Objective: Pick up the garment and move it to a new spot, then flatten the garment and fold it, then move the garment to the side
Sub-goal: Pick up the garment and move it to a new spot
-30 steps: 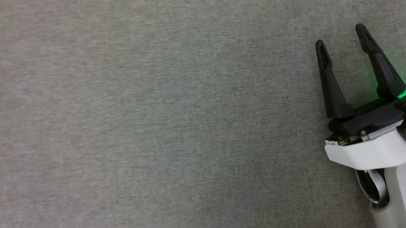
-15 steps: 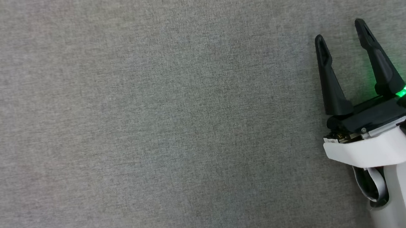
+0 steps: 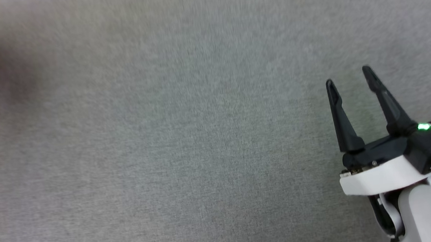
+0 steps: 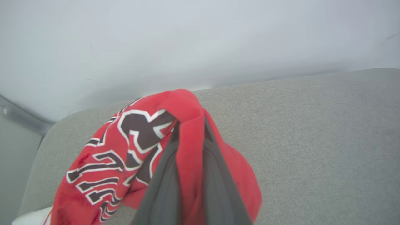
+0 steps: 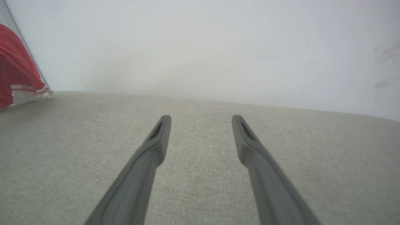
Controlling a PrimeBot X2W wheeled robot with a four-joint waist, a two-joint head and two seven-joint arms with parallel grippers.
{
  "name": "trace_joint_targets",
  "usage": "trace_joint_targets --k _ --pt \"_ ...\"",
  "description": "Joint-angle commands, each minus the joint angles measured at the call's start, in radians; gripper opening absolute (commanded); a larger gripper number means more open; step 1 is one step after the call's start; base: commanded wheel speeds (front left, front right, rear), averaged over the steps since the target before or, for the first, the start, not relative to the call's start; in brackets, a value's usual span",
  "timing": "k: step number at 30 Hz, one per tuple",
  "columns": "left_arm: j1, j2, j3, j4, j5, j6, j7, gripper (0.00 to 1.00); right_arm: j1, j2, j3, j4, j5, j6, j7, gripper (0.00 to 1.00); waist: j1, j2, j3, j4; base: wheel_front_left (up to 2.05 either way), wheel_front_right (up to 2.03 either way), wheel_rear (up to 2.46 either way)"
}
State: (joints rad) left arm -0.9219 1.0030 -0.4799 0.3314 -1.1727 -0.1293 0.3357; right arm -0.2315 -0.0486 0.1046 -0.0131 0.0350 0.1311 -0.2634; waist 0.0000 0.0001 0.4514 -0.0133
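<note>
My left tool (image 4: 190, 123) is squeezed narrow on a fold of the red jersey shirt (image 4: 125, 150) with white sleeves and black letters edged in white. The cloth sits between my two dark fingers (image 4: 162, 181) and flops over their tips, so I think I have a good pinch for lifting it. The shirt is bunched up near the far left corner of the grey cloth surface (image 3: 201, 138), close to the left edge. Most of it hangs down from my grip, and I cannot tell if its low white part touches the surface. I hold it by one small fold because that is enough to carry it to a new spot. My right tool (image 3: 349, 76) is wide and holds nothing. It waits near the right edge, well apart from the shirt, with lots of bare surface between for spreading the shirt flat.
</note>
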Motion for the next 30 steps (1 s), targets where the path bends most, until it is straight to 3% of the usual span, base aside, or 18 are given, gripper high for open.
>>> trace_joint_targets --k 1,7,12,17,24,30 --pt "0.013 0.01 -0.018 -0.028 0.022 -0.001 -0.031 0.0 0.022 -0.003 0.0 0.008 0.011 -0.001 -0.002 1.0 0.0 -0.0001 -0.094 -0.002 0.0 0.0 0.0" --pt "-0.018 -0.025 -0.09 -0.139 0.075 -0.001 -0.126 0.0 0.055 -0.003 0.01 0.022 0.025 -0.001 -0.002 1.0 0.0 -0.0001 -0.185 -0.025 0.0 0.0 0.0" --pt "-0.041 -0.102 -0.145 -0.199 0.137 -0.001 -0.188 0.0 0.077 -0.003 0.003 0.027 0.035 -0.001 -0.002 1.0 0.0 -0.0001 -0.234 -0.062 0.0 0.0 0.0" --pt "-0.021 -0.224 -0.21 -0.258 0.207 0.024 -0.253 0.0 0.097 -0.003 -0.027 0.019 0.043 -0.001 -0.002 1.0 0.0 -0.0001 -0.254 -0.098 0.0 0.0 0.0" --pt "0.103 -0.441 -0.409 -0.3 0.323 0.063 -0.299 0.0 0.103 -0.003 -0.085 0.002 0.047 -0.001 -0.002 1.0 0.0 -0.0001 -0.249 -0.136 0.0 0.0 0.0" --pt "0.23 -0.625 -0.608 -0.219 0.361 0.038 -0.302 0.0 0.089 -0.003 -0.113 -0.003 0.051 -0.001 -0.002 1.0 0.0 -0.0001 -0.241 -0.154 0.0 0.0 0.0"
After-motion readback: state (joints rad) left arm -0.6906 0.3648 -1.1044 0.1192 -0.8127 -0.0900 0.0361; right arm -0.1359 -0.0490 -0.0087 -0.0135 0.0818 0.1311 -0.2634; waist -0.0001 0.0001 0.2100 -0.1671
